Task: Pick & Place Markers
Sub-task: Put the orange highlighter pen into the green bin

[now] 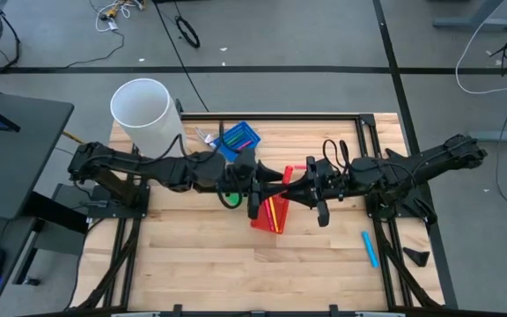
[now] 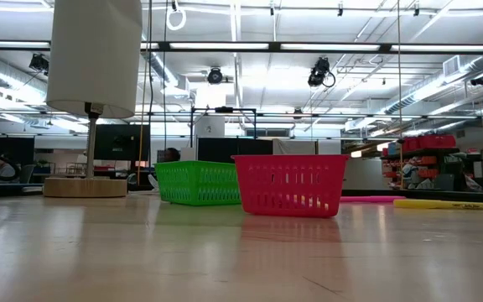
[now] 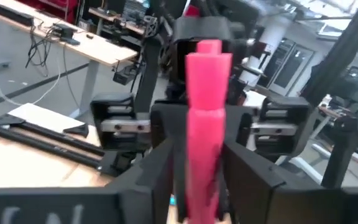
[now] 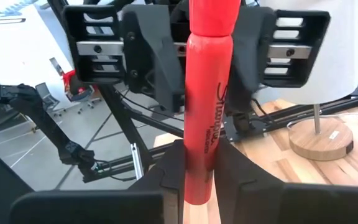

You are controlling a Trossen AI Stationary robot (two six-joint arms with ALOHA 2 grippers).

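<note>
A red marker (image 4: pixel 207 106) hangs upright in mid-air above the red basket (image 1: pixel 269 214), between my two grippers, which meet at the table's middle. My right gripper (image 4: pixel 197 171) comes from the right and is shut on one end. My left gripper (image 3: pixel 201 171) comes from the left, and its fingers stand on either side of the barrel. The red basket holds yellow and other markers. A blue marker (image 1: pixel 371 248) lies on the table at the right, and a yellow marker (image 2: pixel 447 204) and a pink one (image 2: pixel 371 200) show in the low view. My left gripper has the marker's barrel between its two fingers (image 4: pixel 166 68), one on each side. The fingers point level from the table's left and lie across the marker, which is clear of the table. My right gripper pinches the marker's barrel end (image 4: pixel 201 162) between its two fingers. It points level from the table's right, fingers across the marker. The marker stands upright between my two grippers, clear of the basket below.
A blue basket (image 1: pixel 238 138) with markers stands at the far middle. A green basket (image 2: pixel 198 182) sits under my left arm. A lamp with a white shade (image 1: pixel 146 114) stands at the far left. Bare wood lies along the near edge.
</note>
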